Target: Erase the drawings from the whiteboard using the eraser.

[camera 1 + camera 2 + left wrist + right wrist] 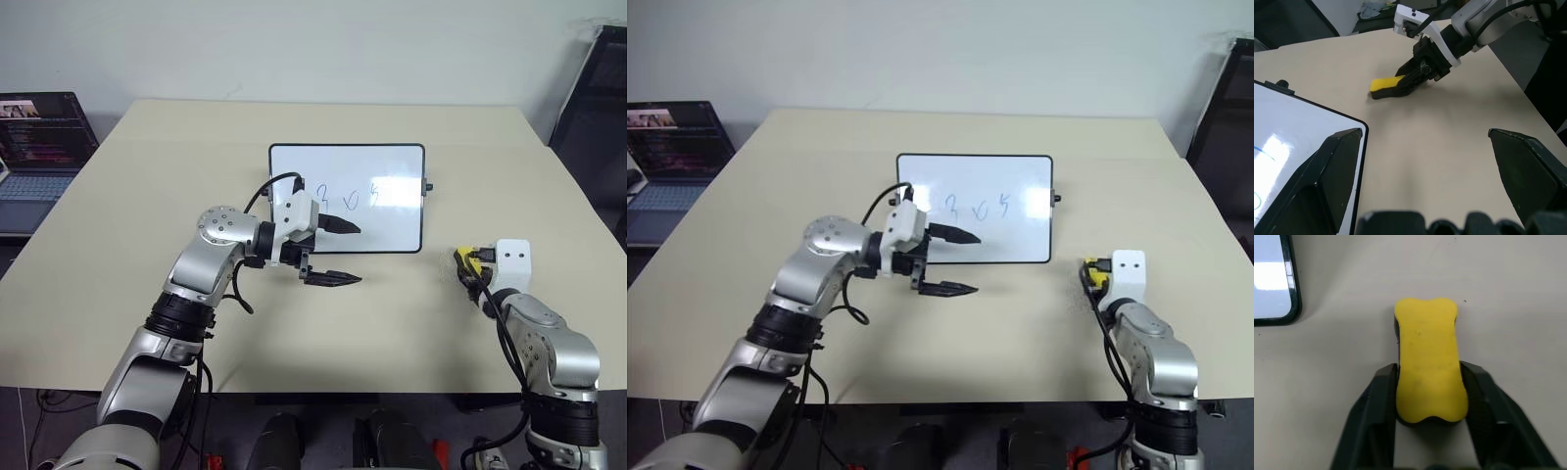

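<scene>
The whiteboard (pixel 392 231) lies flat at the middle of the table, with the drawings (pixel 349 197), three blue scribbles in a row, across its centre. My left gripper (pixel 341 253) hovers open over the board's near edge, pointing right, one finger above the board and the other above the table in front of it. Right of the board, the yellow eraser (pixel 1430 357) rests on the table with my right gripper (pixel 1429 368) shut on its two long sides. The eraser (pixel 1385 85) lies a short way from the board's right corner.
The beige table (pixel 147 196) extends well beyond the board on all sides. An open laptop (pixel 39 147) sits past the table's left edge. A dark object (pixel 598 117) stands off the far right corner.
</scene>
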Robot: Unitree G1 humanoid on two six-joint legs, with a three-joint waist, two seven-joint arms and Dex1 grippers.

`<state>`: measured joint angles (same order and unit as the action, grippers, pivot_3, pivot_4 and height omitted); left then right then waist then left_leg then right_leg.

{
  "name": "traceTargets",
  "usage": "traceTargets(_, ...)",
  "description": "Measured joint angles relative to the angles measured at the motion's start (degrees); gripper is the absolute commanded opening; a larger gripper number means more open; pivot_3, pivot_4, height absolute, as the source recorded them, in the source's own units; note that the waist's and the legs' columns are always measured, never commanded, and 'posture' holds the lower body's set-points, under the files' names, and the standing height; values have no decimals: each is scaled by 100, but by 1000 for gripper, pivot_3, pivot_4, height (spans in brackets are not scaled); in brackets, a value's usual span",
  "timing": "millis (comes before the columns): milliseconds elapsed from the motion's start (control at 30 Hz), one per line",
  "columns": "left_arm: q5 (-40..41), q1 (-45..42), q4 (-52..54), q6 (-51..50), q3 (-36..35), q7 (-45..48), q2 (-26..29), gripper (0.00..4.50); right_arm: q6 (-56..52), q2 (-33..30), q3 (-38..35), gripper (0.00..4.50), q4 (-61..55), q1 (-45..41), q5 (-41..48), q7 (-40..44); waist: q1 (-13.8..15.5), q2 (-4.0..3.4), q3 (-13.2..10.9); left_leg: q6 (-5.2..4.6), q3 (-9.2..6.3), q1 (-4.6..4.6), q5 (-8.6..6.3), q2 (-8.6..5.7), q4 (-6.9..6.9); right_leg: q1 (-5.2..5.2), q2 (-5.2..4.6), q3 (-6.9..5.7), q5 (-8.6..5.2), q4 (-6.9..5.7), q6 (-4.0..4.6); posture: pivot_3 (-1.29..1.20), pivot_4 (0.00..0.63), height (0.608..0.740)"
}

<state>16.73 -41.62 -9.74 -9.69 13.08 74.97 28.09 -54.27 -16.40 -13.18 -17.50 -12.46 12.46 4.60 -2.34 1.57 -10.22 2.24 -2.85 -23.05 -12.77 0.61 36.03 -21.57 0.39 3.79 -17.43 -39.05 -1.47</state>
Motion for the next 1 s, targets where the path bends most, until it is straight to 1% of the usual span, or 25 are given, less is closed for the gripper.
traceTargets(133, -59, 80, 32, -147, -9, -297, 62, 4500, 20, 4, -1, 1123, 20, -2, 0, 0, -2, 0, 0, 0, -1, 1, 0, 1, 0, 0, 0, 4, 0, -1, 0, 0, 150, 740)
traceTargets(233, -215, 279, 121, -406, -81, -786, 100, 4500, 66, -36, 9, 1123, -50, 8, -1, 40, -3, -1, 0, 0, -1, 0, 0, 1, 0, -1, 0, 7, 0, 0, 0, 0, 150, 740)
traceTargets(300, -310, 461, 292, -556, -179, -1199, 96, 4500, 211, -182, 120, 1123, -283, 59, -40, 137, -2, -1, -1, 0, -2, -3, 0, 1, 0, -3, -1, 9, 0, 1, 0, 0, 150, 740)
traceTargets(433, -420, 661, 628, -1063, -460, -2227, -162, 4500, 734, -566, 577, 1123, -963, 70, -262, 369, 1, -1, -1, 0, -8, -4, 0, 1, 3, -1, -2, 9, 0, 0, -2, 0, 150, 740)
traceTargets(500, -418, 747, 880, -1434, -606, -2705, -299, 4500, 922, -639, 817, 1123, -1231, -11, -340, 487, -6, 0, -1, 0, -6, -2, 0, 2, 3, 0, -2, 10, 0, 0, -2, 0, 150, 740)
traceTargets(567, -436, 783, 1100, -1778, -674, -3097, -354, 4500, 963, -641, 1083, 1123, -1299, -284, -355, 589, -29, 0, -1, 0, -5, 0, 0, 2, 4, 0, -1, 10, 1, -3, -3, 0, 150, 740)
traceTargets(633, -458, 786, 1303, -2082, -687, -3429, -405, 4500, 1014, -686, 1407, 1123, -1257, -730, -451, 734, -42, 0, -1, 1, -6, 2, 0, 0, 5, 3, -1, 5, 3, -4, -5, 0, 150, 740)
traceTargets(700, -476, 771, 1458, -2413, -708, -3754, -539, 4500, 1107, -763, 1749, 1123, -996, -1256, -580, 885, -41, 0, -1, 1, -6, 4, 0, -1, 7, 7, -2, -2, 5, -3, -7, 0, 150, 740)
traceTargets(767, -514, 764, 1673, -2766, -672, -4020, -582, 4500, 1236, -723, 2092, 1123, -491, -1766, -745, 987, -39, 2, -2, 1, -8, 4, 0, 0, 6, 8, -2, -1, 5, 0, -6, 0, 150, 740)
traceTargets(1000, -561, 732, 2284, -3631, -511, -4301, -462, 4500, 1545, -477, 2830, 1122, 1222, -2759, -1126, 1403, -35, 2, -2, 1, -7, 0, 0, -1, 4, 1, -11, 1, 5, 1, -5, 0, 150, 740)
